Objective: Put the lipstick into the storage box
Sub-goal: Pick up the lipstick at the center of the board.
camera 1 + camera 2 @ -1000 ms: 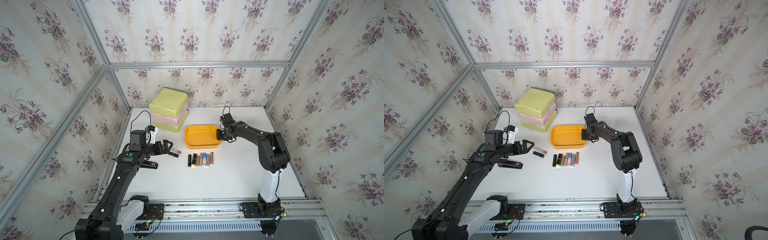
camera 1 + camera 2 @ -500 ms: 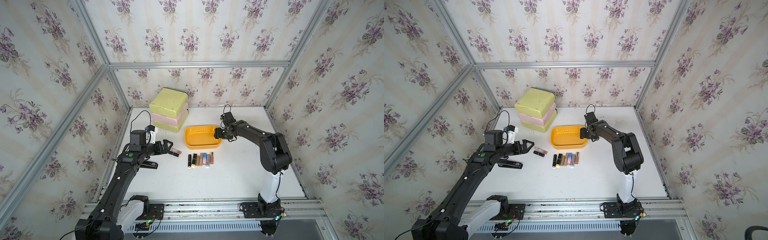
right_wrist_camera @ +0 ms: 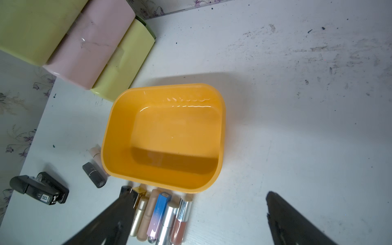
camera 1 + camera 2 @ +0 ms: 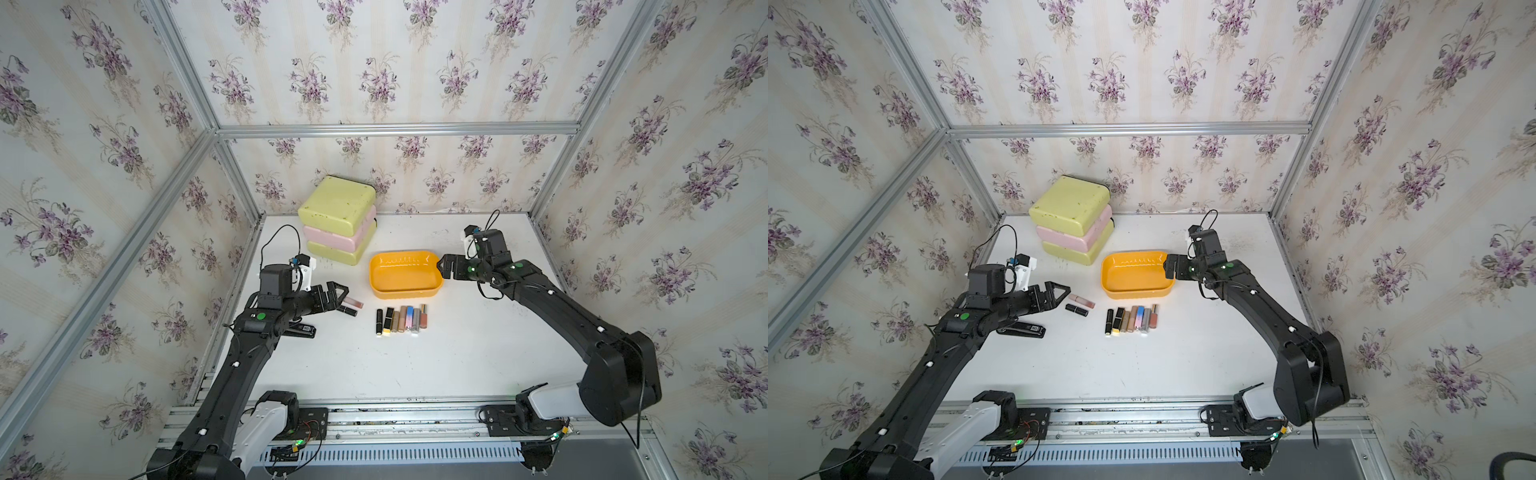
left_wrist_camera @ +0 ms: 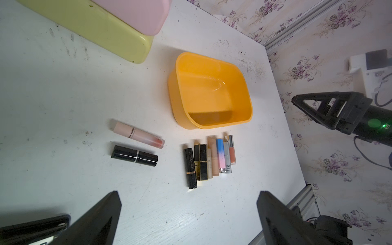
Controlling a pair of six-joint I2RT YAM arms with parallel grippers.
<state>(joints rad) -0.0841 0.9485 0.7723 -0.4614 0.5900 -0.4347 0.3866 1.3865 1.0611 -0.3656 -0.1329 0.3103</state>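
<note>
On the left, the left gripper [image 4: 337,293] hangs with jaws spread and nothing between them, just beside two loose lipsticks — a pale pink tube [image 5: 138,135] and a black one [image 5: 134,155]. A row of lipsticks [image 4: 401,319] lies side by side on the table [image 4: 415,365] in front of the storage box [image 4: 432,289] — orange-yellow, oblong, round-cornered, glossy inside. At its right end the right gripper [image 4: 443,267] stands spread wide, holding nothing.

Bare table [image 4: 415,365] nearside, stacked boxes [image 4: 338,220] behind-left of storage box [image 4: 405,274], right gripper [image 4: 441,266] at its rim
</note>
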